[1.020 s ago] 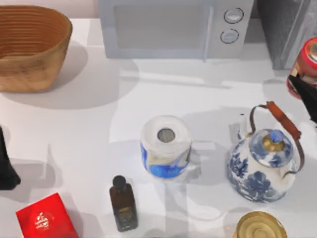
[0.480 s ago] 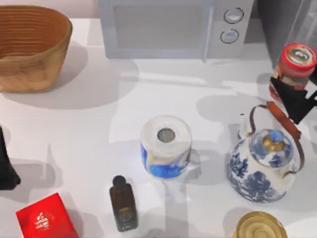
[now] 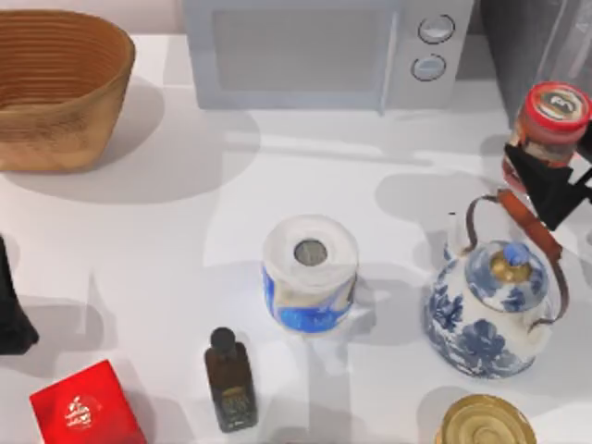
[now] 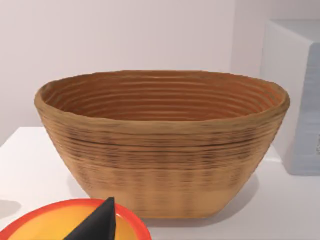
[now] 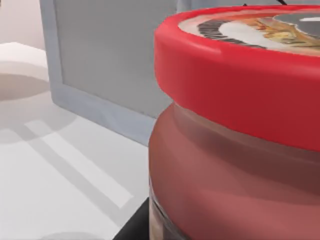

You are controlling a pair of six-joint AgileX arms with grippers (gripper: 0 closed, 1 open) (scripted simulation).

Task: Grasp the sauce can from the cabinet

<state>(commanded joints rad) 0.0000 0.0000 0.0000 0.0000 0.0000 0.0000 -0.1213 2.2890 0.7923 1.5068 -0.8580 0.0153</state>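
A pale wall runs behind a white counter point(image 3: 185, 231) lit so that soft shadows fall across it. Along the counter's far edge stand a woven basket point(image 3: 60, 88) at the far left corner, a light grey microwave point(image 3: 324, 51) in the middle, and the dark grey cabinet point(image 3: 536, 46) at the far right corner. Nearer in sit a white-topped blue-labelled paper roll, a blue-and-white teapot point(image 3: 490, 305), a dark bottle point(image 3: 229, 379), a red box point(image 3: 85, 407) and a gold-lidded tin point(image 3: 486, 424) at the near edge.

The sauce can point(image 3: 552, 129) is upright near the counter's right edge, just in front of the cabinet and beyond the teapot. The right gripper point(image 3: 550, 185) is at the can's lower side, its dark fingers pinching the body; the right wrist view has the red lid and brownish side close up, with the microwave's pale framed door panel point(image 5: 100, 65) behind it. I judge the grasp made and the can out of the cabinet, so the task looks essentially done, with at most a steady hold left.

The left arm is parked at the counter's left edge; its wrist camera faces the basket, and I cannot tell how its gripper stands.
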